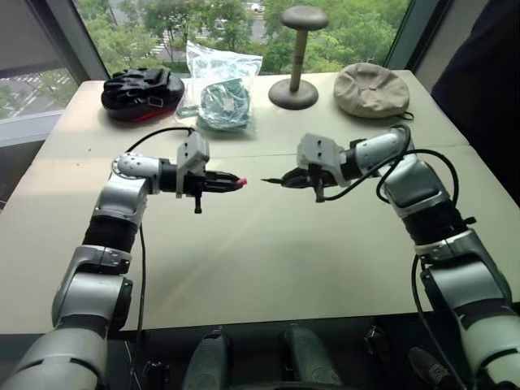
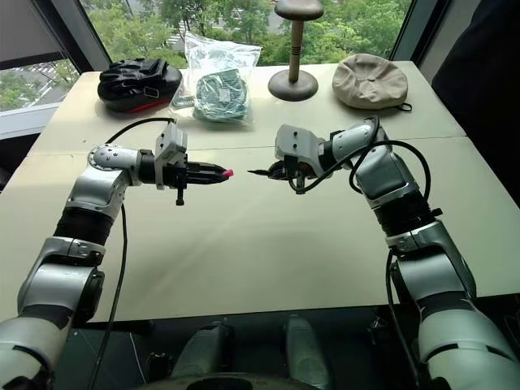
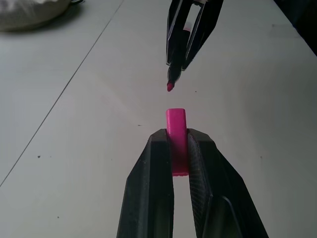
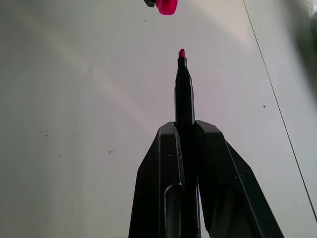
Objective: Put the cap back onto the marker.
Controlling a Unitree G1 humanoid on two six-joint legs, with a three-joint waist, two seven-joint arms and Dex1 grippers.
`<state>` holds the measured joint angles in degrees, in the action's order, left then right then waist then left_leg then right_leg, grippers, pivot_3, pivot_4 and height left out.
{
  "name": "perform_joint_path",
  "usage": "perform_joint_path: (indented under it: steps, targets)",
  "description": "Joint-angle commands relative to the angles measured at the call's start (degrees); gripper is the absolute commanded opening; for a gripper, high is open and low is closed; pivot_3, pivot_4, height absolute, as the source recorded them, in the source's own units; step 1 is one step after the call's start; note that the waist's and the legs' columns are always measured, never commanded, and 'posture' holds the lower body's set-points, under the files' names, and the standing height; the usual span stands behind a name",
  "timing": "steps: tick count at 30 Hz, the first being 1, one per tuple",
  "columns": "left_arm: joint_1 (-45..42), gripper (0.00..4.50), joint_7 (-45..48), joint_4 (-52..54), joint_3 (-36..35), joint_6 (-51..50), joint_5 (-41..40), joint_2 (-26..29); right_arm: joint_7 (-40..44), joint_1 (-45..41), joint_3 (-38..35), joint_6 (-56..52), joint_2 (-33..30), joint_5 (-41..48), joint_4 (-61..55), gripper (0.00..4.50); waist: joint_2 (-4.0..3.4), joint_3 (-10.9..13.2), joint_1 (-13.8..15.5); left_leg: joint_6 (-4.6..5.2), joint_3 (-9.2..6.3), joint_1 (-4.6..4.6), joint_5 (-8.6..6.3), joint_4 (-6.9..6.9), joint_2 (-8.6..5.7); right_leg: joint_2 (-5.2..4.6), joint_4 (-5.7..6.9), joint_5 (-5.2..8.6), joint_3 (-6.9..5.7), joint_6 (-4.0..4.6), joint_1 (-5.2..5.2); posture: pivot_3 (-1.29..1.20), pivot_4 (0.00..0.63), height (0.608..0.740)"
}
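My left gripper is shut on the bright pink cap, which sticks out past the fingertips and points toward the right arm. My right gripper is shut on the thin black marker, whose pink tip faces the cap. Both are held above the middle of the pale table. In the left eye view the cap and the marker's tip are nearly in line, a short gap apart. The cap also shows just beyond the tip in the right wrist view.
Along the table's far edge lie a black and red helmet, a clear bag of green things, a dark wooden stand and a beige cap-like hat. A dark-clothed person stands at the right.
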<state>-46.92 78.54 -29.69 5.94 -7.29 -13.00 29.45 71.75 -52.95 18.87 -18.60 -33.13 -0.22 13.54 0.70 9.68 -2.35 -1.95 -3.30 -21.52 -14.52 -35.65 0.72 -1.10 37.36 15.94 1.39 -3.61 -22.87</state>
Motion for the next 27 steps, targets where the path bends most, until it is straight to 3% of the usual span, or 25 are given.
perform_joint_path:
  steps: [1,27]
  targets:
    - [-1.2,0.03,-0.7,0.1,-0.6,1.1,0.0,-0.1,0.1,-1.3,-0.9,-0.7,0.2,1.0,-2.7,0.00,0.00,0.0,0.0,0.00,0.00,0.01,0.00,-0.01,0.00,0.00,0.00,0.00,0.00,0.00,0.01,0.00,0.150,0.740]
    - [0.6,0.03,-0.2,4.7,-0.2,-2.0,-1.0,0.0,-1.2,-1.7,-0.7,-0.8,3.0,0.7,-0.6,0.00,0.00,0.0,0.0,0.00,0.00,0.01,0.00,-0.01,0.00,0.01,0.00,0.00,0.00,0.00,0.01,0.00,0.150,0.740]
